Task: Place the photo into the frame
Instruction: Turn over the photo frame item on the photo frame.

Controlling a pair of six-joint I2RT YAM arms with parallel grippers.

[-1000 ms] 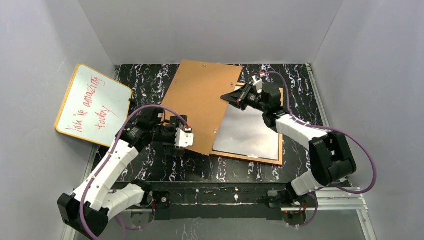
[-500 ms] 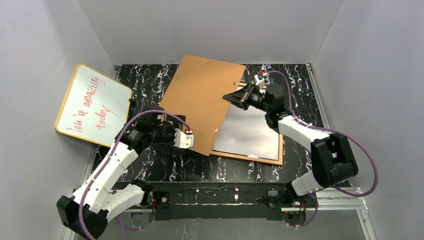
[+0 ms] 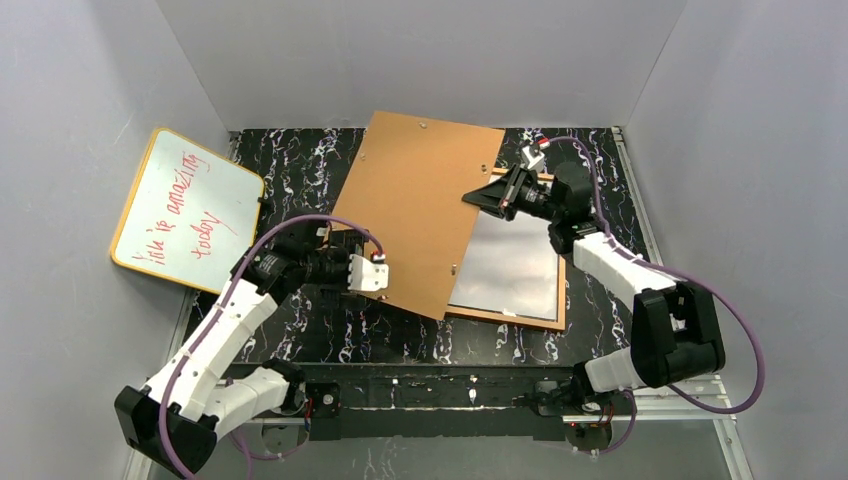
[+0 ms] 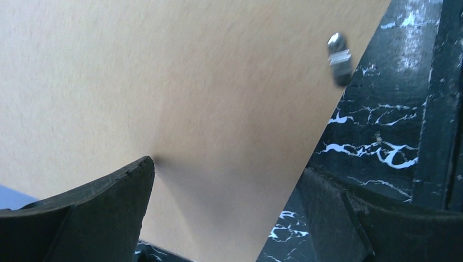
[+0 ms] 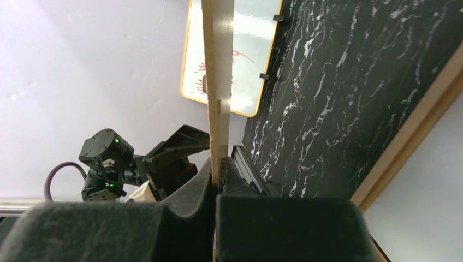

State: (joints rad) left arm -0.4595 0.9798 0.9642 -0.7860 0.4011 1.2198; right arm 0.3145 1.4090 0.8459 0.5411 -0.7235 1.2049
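Frame point(image 3: 510, 318) lies bared centre-right because my right gripper point(image 3: 478, 197) clamps the backing board point(image 3: 420, 210) tilted up, my left gripper point(image 3: 372, 276) gaping.

Robot lab test cell, plain grey partition walls point(image 3: 420, 60) on 3 sides, black marble-look table point(image 3: 290, 160), 2 white robot arms point(image 3: 215, 340) w/ purple cables point(image 3: 310, 216) bolted to metal rail point(image 3: 690, 385) at near edge, whiteboard point(image 3: 185, 210) w/ red writing at left edge

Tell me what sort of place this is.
Probably a robotics lab test booth: plain grey walls box in a black marbled table with left arm and right arm bolted at its near edge.
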